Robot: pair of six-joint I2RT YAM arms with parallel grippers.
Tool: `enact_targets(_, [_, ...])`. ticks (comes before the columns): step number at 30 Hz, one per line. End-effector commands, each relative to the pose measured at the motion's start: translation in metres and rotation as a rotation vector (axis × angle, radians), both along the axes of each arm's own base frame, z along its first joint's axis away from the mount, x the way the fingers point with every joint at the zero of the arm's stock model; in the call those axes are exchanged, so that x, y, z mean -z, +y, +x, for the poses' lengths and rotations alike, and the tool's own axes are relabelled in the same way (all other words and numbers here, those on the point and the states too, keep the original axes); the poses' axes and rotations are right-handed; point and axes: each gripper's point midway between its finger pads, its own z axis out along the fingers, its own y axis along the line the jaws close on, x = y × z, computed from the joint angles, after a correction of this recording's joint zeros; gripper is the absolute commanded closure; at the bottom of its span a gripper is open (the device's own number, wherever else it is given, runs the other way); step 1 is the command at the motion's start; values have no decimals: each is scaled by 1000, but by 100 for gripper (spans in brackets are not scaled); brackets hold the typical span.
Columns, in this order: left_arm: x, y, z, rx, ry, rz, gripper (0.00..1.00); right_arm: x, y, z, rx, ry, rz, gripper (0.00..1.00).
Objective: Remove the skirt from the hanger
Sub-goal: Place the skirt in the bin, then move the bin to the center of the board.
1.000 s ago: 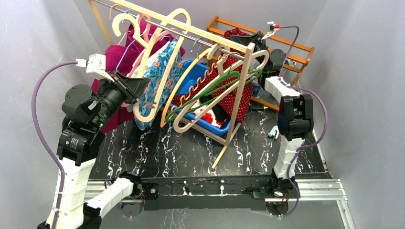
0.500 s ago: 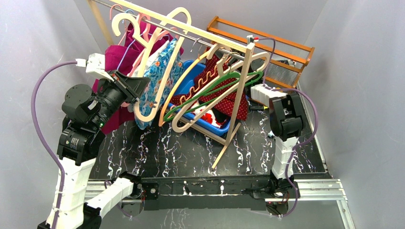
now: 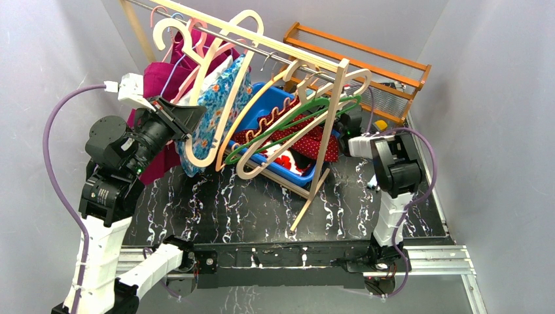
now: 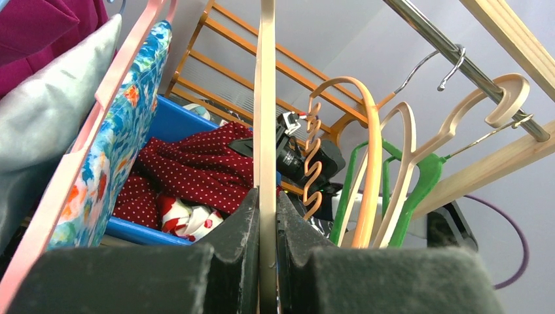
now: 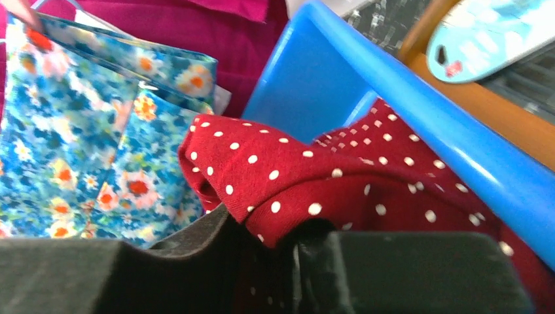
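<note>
The red white-dotted skirt (image 3: 330, 147) lies bunched in the blue bin (image 3: 275, 98), off any hanger. My right gripper (image 3: 345, 125) hovers at the bin's right end. In the right wrist view its jaws (image 5: 265, 261) stand apart, with a loose fold of the skirt (image 5: 340, 190) sagging between them. On the left, my left gripper (image 3: 188, 118) is shut on the arm of a bare cream hanger (image 3: 198, 160) held off the rail. The left wrist view shows that hanger (image 4: 267, 98) pinched between the pads (image 4: 267, 216), with the skirt (image 4: 196, 167) in the bin beyond.
Several bare hangers crowd the metal rail, among them a green one (image 3: 327, 104) and an orange wavy one (image 4: 313, 163). A blue floral garment (image 3: 222, 98) and a magenta garment (image 3: 157, 78) hang at the left. A wooden post (image 3: 330, 124) leans past the bin; an orange rack (image 3: 366, 55) stands behind.
The right arm came down and toward the bin from up by the rack, bringing the red skirt with it. Its jaws have parted. The left arm has held still.
</note>
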Motion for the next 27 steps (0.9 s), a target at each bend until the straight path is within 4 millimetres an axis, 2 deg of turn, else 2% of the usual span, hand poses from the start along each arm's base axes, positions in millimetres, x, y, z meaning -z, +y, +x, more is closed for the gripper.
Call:
enact_targets(1, [-16,-2,0,10,-49,-17,100,-19,-22,-18,-23,19,-100,58])
enact_targets(4, [-15,-4,1,21,-43,-19,100,-16,-32,-34,-79,52,-189,44])
enact_targets(5, [-14,-4,1,21,-41,-18,100,-11,-37,-39,-105,65,-215,41])
enact_targets(9, [-8,-4,2,19,-29,-16,100,-14,-61,-66,-145,68,-268,31])
enact_targets(14, [-5,-8,3,39,-19,-22,100,-16,-81,-89,-152,66,-345,31])
enact_targets(17, [-6,-10,3,50,-18,-12,100,-14,-72,-107,-199,72,-316,39])
enact_targets(20, [-5,-11,3,57,-13,7,100,-7,-68,-115,-203,100,-295,64])
enact_targets(21, [-5,-12,3,64,-11,9,100,-5,-66,-115,-191,109,-283,68])
enact_targets(24, [-5,-14,3,77,-11,12,100,4,-51,-117,-164,123,-250,68])
enact_targets(27, [-3,-16,3,88,-7,18,100,9,-27,-103,-98,102,-252,69])
